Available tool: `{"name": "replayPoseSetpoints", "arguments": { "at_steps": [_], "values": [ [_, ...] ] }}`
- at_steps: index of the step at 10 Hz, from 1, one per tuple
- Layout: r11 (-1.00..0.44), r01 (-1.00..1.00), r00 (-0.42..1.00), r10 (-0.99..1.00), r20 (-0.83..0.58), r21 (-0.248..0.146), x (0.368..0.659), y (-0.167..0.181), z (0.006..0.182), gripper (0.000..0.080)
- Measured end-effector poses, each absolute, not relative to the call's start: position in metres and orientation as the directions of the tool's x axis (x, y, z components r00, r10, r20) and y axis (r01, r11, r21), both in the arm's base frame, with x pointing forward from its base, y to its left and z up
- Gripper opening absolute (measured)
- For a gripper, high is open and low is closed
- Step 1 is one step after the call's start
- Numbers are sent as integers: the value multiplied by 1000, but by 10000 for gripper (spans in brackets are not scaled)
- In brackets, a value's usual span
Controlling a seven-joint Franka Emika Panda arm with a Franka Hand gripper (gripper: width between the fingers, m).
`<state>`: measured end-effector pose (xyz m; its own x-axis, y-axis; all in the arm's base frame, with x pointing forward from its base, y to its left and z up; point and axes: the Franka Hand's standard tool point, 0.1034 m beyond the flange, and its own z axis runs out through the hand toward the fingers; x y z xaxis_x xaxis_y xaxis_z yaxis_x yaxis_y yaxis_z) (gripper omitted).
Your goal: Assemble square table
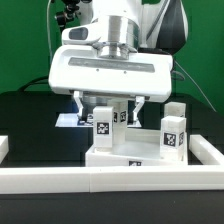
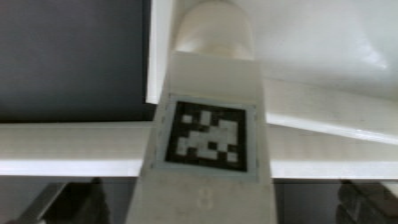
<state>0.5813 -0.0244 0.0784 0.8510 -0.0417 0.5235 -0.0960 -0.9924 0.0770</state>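
Near the front edge of the bench (image 1: 30, 110), just behind the long white border bar (image 1: 110, 180), sits the square slab (image 1: 150, 157) of the table.

- Four legs stand upright on it. One leg (image 1: 174, 133), tagged, is toward the exterior view's right and free of the arm.
- Another leg (image 1: 103, 122) stands between the fingers of the claw (image 1: 106, 105). Fingers wide open, either side of it; contact looks unlikely, a firm hold cannot be confirmed.
- Wrist view: this leg (image 2: 210, 110) fills the middle, tag facing the camera, slab edge (image 2: 71, 140) crossing behind it. Its foot is hidden, so seating cannot be read.
- A small flat white piece lies on the dark bench behind the slab, toward the exterior view's left; too small to identify.

Judged step: fitting this leg to the slab.

Risks:
- A slightly tilted leg may jam or cross-thread when turned.
- A weak grip lets the fingers slip round the smooth plastic.
- Sideways force may slide the slab away from the border bar.
- Wide swings may clip the free legs.
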Motion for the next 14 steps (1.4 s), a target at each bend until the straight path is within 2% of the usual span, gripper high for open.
{"name": "replayPoseSetpoints", "arguments": {
  "at_steps": [3, 6, 7, 10, 13, 14],
  "values": [
    [-992, -103, 848, -51, 527, 70, 584, -30, 92, 649],
    [-993, -105, 865, -65, 497, 54, 584, -32, 94, 649],
    [-994, -104, 880, -70, 469, 46, 583, -31, 90, 649],
    [-995, -97, 961, -101, 257, -30, 584, -25, 84, 649],
    [-993, -92, 993, -97, 60, -80, 579, -22, 82, 649],
    [-993, -91, 994, -95, 50, -81, 584, -24, 84, 649]
  ]
}}
